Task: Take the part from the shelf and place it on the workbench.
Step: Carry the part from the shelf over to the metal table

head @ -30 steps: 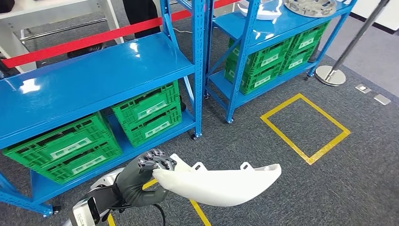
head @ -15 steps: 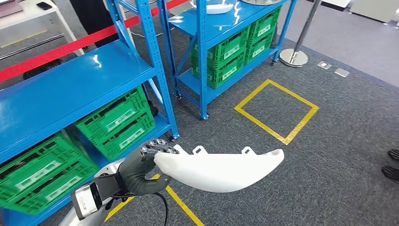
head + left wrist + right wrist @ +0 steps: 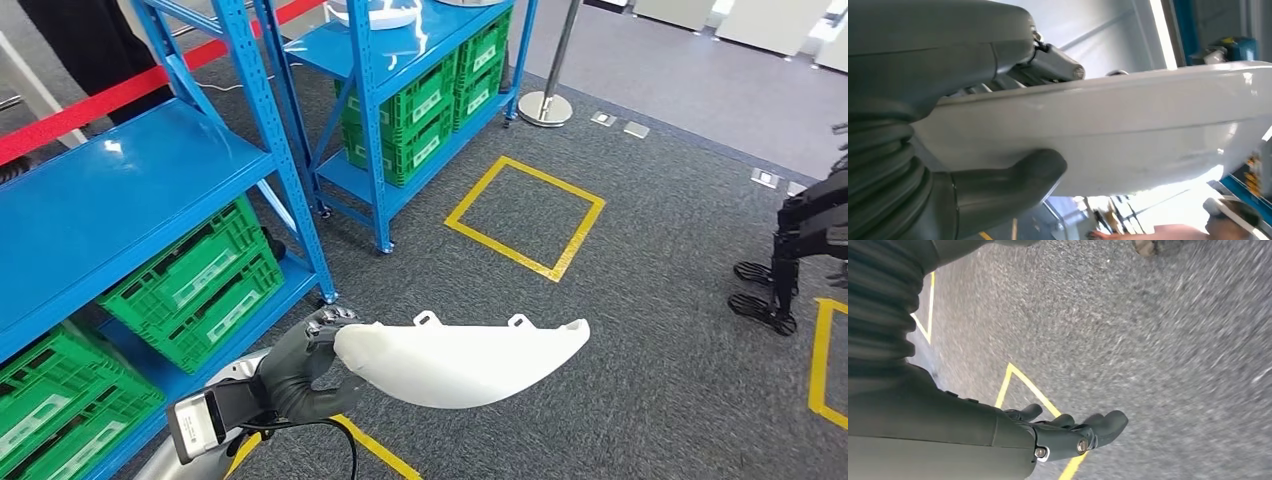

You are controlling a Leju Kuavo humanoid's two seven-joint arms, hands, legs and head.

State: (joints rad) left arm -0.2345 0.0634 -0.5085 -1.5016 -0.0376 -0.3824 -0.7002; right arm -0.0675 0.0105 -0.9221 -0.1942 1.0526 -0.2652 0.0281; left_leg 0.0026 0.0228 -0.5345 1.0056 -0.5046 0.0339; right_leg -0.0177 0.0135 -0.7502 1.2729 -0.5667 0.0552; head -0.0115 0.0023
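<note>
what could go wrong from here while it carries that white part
The left hand grips the white part at one end only, so the long free end could sag or twist loose. That end juts out sideways and might clip the blue shelf or the other robot's legs nearby.

Green crates (image 3: 195,285) fill the lower tier at 9 o'clock. A yellow taped square (image 3: 524,215) marks the grey carpet (image 3: 660,330) at 12 o'clock, a stanchion base (image 3: 545,108) beyond it, near 1 o'clock.
</note>
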